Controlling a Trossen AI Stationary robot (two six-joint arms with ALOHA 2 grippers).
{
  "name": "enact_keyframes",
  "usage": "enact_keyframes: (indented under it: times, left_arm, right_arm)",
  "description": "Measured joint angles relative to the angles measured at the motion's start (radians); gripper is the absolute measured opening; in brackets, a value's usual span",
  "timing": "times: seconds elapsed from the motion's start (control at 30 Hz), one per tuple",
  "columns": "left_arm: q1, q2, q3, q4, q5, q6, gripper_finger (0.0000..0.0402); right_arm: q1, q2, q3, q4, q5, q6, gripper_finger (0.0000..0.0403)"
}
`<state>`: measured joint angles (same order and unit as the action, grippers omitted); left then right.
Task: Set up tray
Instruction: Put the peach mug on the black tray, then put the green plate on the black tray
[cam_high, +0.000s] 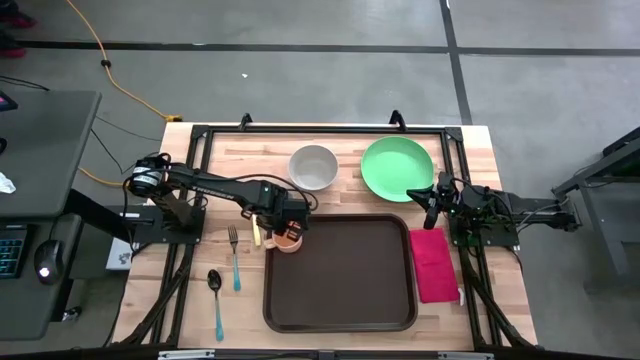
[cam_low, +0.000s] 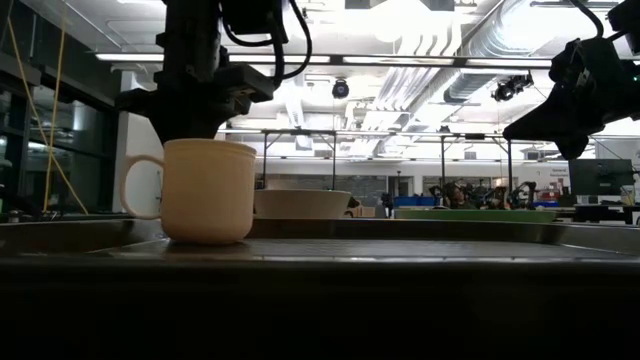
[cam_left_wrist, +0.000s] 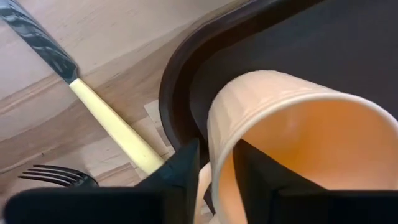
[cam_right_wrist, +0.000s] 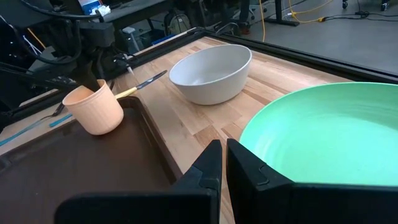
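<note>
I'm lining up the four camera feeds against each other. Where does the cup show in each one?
High view: cup at the tray's upper left corner, under the left gripper.
Low view: left of centre, standing on the tray.
Left wrist view: lower right, rim between the fingers.
Right wrist view: left.
Shared landmark: the tray's rim.

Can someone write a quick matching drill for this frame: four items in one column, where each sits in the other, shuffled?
Items:
1. cup
2. napkin
3. spoon
4. bowl

Places:
A. on the bare table, right of the tray
B. on the table, beside the green plate
C. in the tray's back-left corner, under the left claw
D. on the table, left of the tray, next to the fork

Pairs: 1-C, 2-A, 3-D, 4-B
</note>
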<state>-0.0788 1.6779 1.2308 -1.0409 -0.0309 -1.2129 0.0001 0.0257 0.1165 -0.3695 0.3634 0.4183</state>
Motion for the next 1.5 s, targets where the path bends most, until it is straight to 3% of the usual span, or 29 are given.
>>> enact_keyframes:
  times: [0.2,0.43,1.03,1.5]
  left_arm:
    - [0.000,0.000,0.000,0.000,-0.006,0.000,0.0184]
    - [0.000,0.000,0.000,-0.001,-0.005,-0.001,0.0207]
    - [0.000,-0.006,0.004,-0.016,0.049,-0.004,0.0211]
    - [0.000,-0.007,0.139,-0.221,-0.014,0.004,0.0211]
  right_arm:
    - [0.000,0.000,0.000,0.000,0.000,0.000,0.0000]
    - [0.000,0.000,0.000,0.000,0.000,0.000,0.0000]
    - [0.000,0.000,0.000,0.000,0.000,0.000,0.0000]
    - [0.000,0.000,0.000,0.000,0.000,0.000,0.0000]
